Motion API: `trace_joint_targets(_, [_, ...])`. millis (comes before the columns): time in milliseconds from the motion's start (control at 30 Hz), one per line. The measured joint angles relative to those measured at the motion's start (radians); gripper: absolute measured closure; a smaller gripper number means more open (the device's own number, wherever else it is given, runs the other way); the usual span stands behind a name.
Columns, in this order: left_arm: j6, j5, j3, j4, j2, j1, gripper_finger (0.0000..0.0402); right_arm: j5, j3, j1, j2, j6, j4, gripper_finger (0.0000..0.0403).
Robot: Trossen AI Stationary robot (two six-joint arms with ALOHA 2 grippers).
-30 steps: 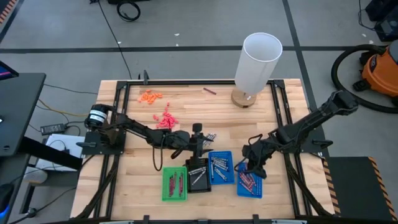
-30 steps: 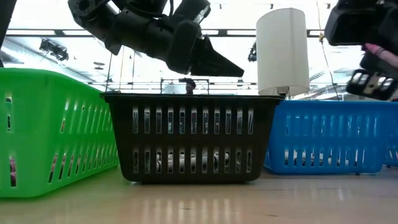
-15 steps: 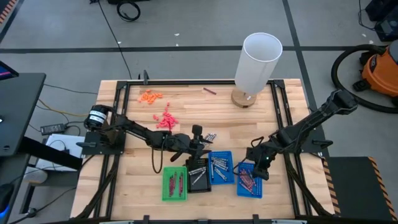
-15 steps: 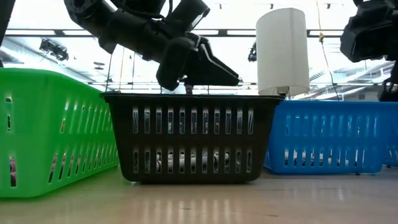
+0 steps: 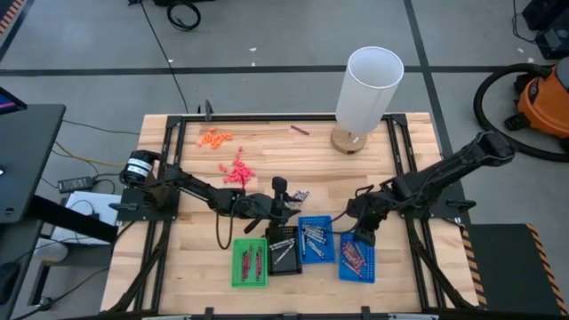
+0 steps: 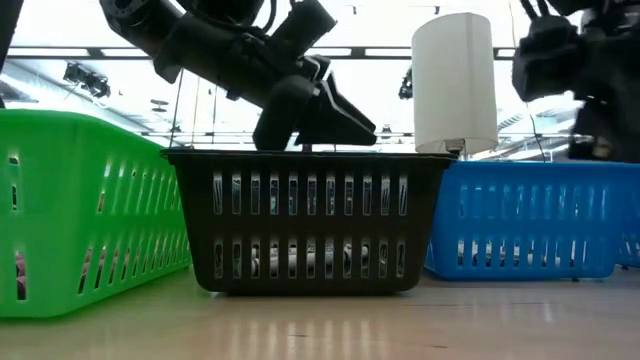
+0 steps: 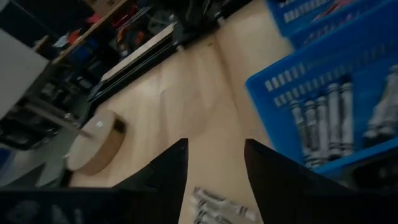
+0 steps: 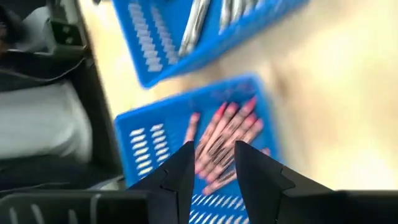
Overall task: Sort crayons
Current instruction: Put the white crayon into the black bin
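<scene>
- Your left gripper (image 5: 286, 203) hovers with fingers apart and empty, just left of the loose grey crayons (image 5: 300, 195) on the desk (image 5: 293, 151), lined up to pick one.
- Your right gripper (image 5: 359, 233) hangs with fingers parted and empty over the right blue basket (image 5: 357, 260), which holds the red crayons (image 8: 222, 140).

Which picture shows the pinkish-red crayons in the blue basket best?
The right wrist view: its open, empty right claw looks right down on the red crayons, which lie near the middle of the picture. The high view shows them as tiny marks in the blue basket. The left wrist view shows just a bit of them at its top edge, and the low view doesn't show them.
</scene>
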Motion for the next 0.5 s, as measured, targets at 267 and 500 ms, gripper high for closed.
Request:
trace_joint_targets(267, [0.01,-0.012,0.001,-0.039,-0.024,0.015,0.0246,0.316,0.058,-0.074,0.0,-0.24,-0.021,0.0282])
trace_joint_targets(500, [-0.117,-0.011,0.001,-0.017,-0.027,0.072,0.0246,0.563,0.059,-0.133,0.0,-0.4,0.041,0.0282])
